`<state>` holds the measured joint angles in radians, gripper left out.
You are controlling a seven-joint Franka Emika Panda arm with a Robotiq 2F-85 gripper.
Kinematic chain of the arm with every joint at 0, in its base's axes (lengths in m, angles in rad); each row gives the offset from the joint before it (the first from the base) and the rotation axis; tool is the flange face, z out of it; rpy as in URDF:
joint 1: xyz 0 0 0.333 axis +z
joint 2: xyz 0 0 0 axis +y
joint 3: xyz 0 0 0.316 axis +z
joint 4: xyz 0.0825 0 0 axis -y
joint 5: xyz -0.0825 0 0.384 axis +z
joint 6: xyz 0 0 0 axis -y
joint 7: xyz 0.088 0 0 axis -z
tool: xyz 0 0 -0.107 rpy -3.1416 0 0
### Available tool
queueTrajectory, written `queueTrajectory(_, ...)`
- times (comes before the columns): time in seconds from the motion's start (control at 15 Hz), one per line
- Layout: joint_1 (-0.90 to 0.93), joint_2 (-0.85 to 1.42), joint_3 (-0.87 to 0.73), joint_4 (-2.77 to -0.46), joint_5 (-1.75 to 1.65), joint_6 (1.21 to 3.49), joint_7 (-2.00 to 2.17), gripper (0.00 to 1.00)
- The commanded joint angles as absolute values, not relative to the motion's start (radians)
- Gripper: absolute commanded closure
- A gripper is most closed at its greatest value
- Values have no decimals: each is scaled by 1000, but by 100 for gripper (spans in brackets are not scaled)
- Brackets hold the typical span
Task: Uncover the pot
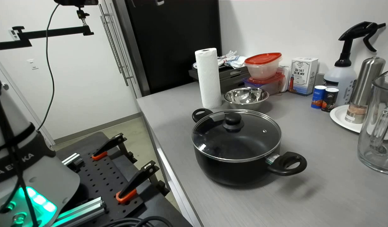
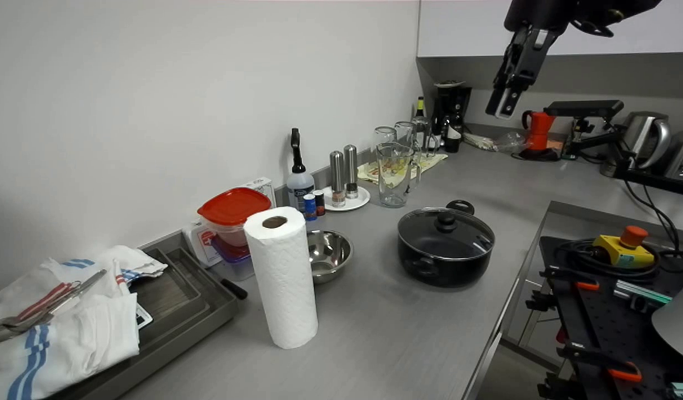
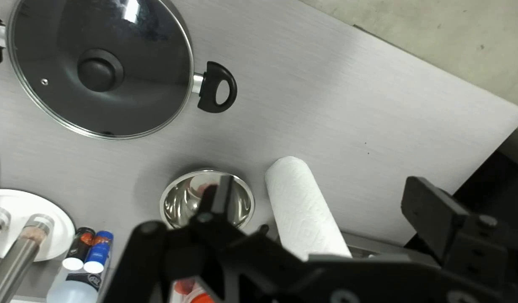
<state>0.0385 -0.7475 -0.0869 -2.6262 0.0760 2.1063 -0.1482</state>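
High over the grey counter (image 1: 339, 198), the fingers (image 3: 431, 212) of the Robotiq gripper (image 3: 320, 191) stand wide apart and hold nothing. Seen from the wrist, the black lid knob (image 3: 97, 75) lies to the far left of the fingers rather than between them; we judge the step in hand to be the approach. The knob crowns a glass lid (image 1: 237, 138), seated on the wide black pot (image 1: 232, 172), which is therefore not yet uncovered. To do this well, we should centre the fingers over the knob, descend straight with one finger to each side, and close low on it, since the rounded top would probably let them slip. We should then lift vertically until the rim clears, and only afterwards travel sideways. The loop handles (image 1: 277, 166) are best left untouched, lest the pot shift. For the set-down, we would avoid the steel bowl (image 1: 244, 106) and paper towel roll (image 1: 209, 80) on the far side of the pot, and the glass pitcher (image 1: 375, 151) to its right. As to pose, in an exterior view the wrist (image 2: 541, 14) enters at the top right, the fingers appearing to slant down and left; we would square them before contact. The arm's base (image 1: 52, 176) stands near left, off the counter's edge.
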Motion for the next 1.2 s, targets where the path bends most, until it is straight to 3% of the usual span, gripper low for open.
queueTrajectory(0.0,-15,-648,-78,-2648,83,2276,-62,0)
queueTrajectory(0.53,-126,-421,-71,-2642,66,2498,116,0)
queueTrajectory(1.13,-211,-236,-72,-2611,33,2574,309,0)
